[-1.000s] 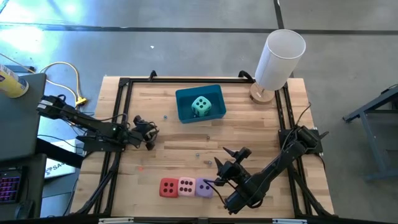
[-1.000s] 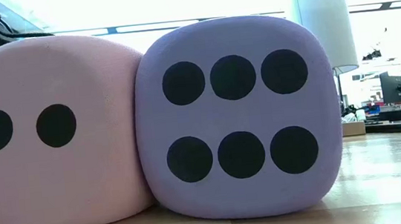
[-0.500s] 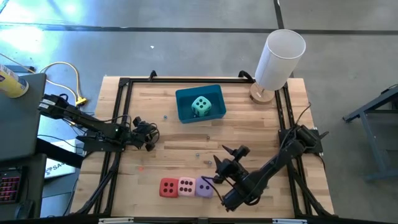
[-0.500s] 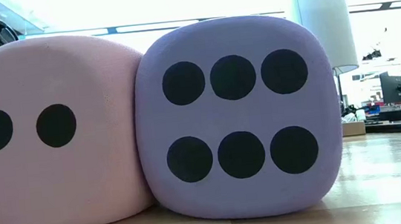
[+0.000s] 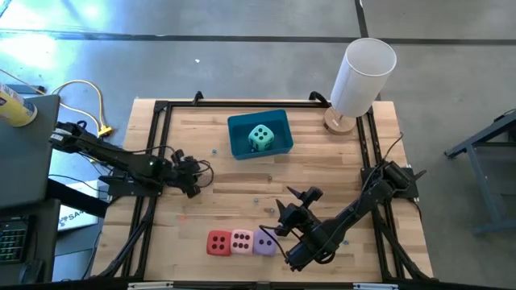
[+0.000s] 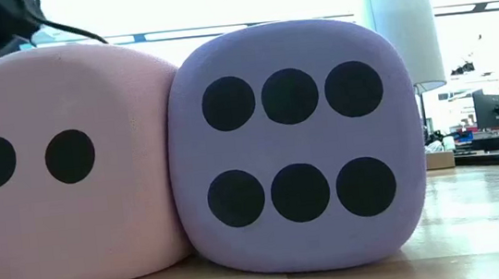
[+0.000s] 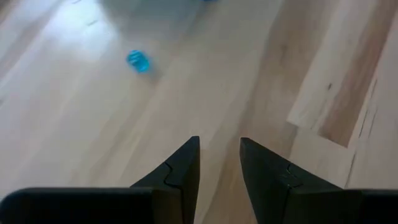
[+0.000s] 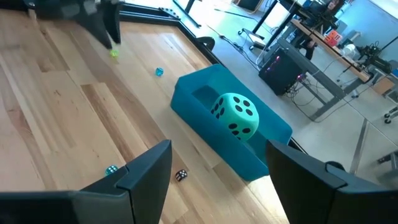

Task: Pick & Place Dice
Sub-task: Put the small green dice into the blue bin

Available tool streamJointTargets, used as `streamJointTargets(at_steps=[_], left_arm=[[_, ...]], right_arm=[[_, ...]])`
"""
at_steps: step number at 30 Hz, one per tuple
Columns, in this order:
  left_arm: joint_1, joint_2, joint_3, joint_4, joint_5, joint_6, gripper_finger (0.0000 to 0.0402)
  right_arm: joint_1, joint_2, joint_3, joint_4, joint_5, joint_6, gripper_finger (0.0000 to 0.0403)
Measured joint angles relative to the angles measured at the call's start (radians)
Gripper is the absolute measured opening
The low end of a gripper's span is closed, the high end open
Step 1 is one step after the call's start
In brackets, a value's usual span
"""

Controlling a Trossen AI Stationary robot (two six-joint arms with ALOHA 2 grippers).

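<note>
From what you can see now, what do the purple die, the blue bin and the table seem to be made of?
Purple die: probably foam or soft fabric; matte, finely textured, rounded corners.
Blue bin: probably plastic; smooth, even colour, thin straight walls.
Table: wood; pale planks with visible grain and seams, slight sheen.

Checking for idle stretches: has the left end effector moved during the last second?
Yes. In the high view the left end effector has stayed near the left frame rail, but it has lifted a little and turned.
</note>
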Motion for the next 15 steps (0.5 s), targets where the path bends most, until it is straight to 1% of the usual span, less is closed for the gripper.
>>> streamJointTargets(at_steps=[3,5,7,12,15], left_arm=[[0.001,0.000,0.074,-0.186,0.007,-0.171,0.0108],[0.010,0.000,0.099,-0.256,0.020,-0.277,0.0108],[0.030,0.000,0.102,-0.291,0.041,-0.351,0.0108],[0.088,0.009,0.102,-0.294,0.056,-0.413,0.0108],[0.111,0.016,0.102,-0.293,0.056,-0.420,0.0108]], right_arm=[[0.000,0.000,0.000,0.001,0.000,0.000,0.0249],[0.000,0.000,0.000,0.001,-0.002,0.000,0.0249],[0.000,0.000,0.000,0.001,-0.002,0.000,0.0249],[0.000,0.000,0.000,0.001,-0.003,0.000,0.0249],[0.000,0.000,0.000,0.001,-0.006,0.000,0.0249]])
